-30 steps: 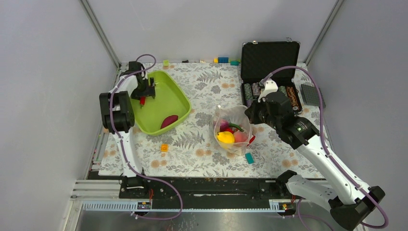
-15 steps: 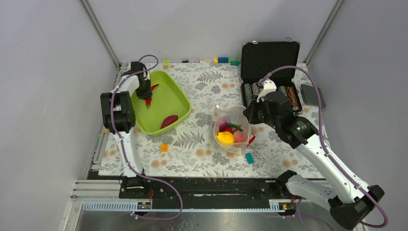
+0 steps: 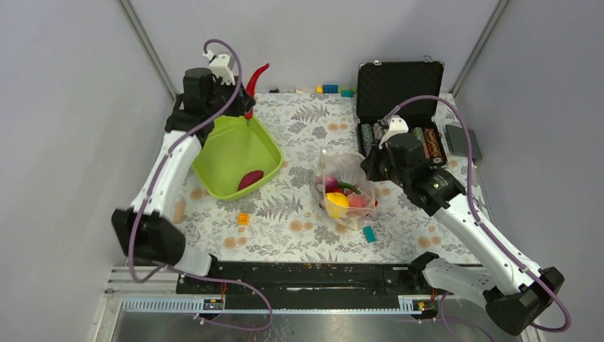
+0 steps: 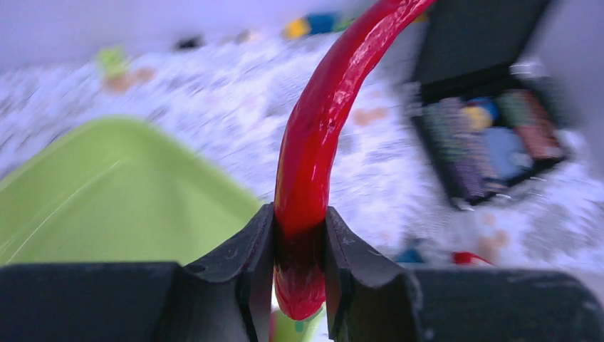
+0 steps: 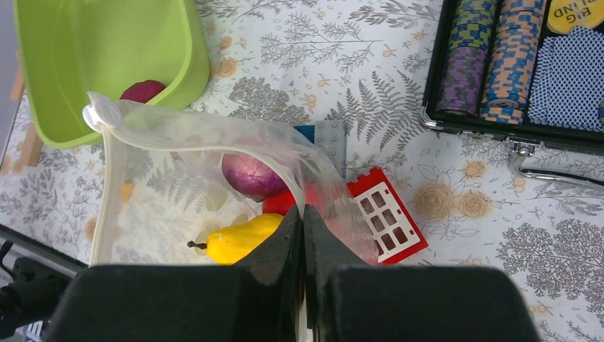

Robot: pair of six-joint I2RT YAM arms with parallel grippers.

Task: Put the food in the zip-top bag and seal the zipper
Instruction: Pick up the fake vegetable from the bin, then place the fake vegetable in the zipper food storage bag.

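Up comes my left hand out of the green tub — clamped tight on the red chili, now raised over the tub's far rim. Well off to the right on the counter stands the zip-top bag, its mouth held wide by my right hand, pinched on the rim — pear and onion inside. One dark red piece lies in the tub; the open chip case sits just behind the bag.

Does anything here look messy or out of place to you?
A couple of toy bricks lie loose on the table: an orange brick near the green tub and a teal brick by the clear bag. Nothing looks spilled or broken.
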